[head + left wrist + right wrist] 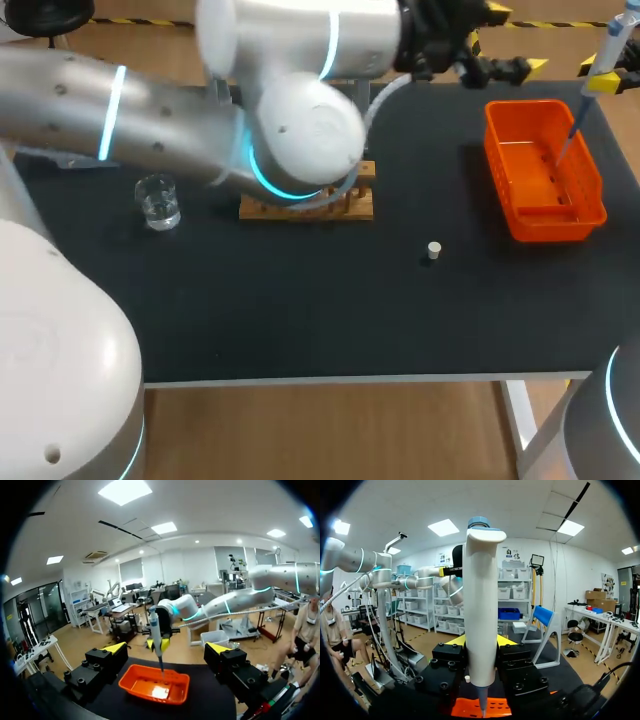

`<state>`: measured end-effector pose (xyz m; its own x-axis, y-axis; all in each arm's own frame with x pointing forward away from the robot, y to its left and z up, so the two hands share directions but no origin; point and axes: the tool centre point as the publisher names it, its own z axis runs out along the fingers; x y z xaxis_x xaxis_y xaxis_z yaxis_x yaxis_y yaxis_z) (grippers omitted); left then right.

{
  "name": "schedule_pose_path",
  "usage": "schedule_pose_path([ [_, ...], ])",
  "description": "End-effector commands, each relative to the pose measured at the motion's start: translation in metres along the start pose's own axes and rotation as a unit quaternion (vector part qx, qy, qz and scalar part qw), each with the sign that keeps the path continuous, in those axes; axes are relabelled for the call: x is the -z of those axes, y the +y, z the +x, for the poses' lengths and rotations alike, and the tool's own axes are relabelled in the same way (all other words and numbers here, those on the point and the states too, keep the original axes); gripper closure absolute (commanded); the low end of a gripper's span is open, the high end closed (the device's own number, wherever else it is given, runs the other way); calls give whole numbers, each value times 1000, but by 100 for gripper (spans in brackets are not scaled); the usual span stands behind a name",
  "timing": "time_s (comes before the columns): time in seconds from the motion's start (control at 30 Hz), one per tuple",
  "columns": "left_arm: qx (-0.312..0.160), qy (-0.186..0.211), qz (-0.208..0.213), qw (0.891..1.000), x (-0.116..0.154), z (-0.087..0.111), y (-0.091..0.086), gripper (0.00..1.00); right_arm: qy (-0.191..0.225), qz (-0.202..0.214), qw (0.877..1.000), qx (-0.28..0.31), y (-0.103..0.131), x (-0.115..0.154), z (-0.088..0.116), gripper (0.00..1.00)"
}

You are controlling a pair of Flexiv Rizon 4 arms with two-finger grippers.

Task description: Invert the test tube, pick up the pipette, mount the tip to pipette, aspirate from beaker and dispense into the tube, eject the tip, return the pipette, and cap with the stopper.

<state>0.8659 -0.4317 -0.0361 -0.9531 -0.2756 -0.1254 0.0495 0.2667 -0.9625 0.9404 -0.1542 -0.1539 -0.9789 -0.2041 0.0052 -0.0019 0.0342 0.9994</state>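
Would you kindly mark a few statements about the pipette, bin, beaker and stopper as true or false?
1. The right gripper holds the pipette above the bin. True.
2. The left gripper is shut on the stopper. False: its fingers are open and empty, and the stopper lies on the table.
3. The beaker stands in the bin. False: it stands on the table, on the far side of the rack from the bin.
4. The stopper lies apart from the rack. True.
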Motion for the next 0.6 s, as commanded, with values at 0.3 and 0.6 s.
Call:
schedule_pose_path([
  [0.3, 8, 35, 39, 999, -55, -8, -7, 100, 4, 0, 1000, 0, -1, 3, -2, 100],
  [0.6, 8, 35, 39, 999, -55, -8, -7, 100, 4, 0, 1000, 0, -1, 3, -2, 100],
])
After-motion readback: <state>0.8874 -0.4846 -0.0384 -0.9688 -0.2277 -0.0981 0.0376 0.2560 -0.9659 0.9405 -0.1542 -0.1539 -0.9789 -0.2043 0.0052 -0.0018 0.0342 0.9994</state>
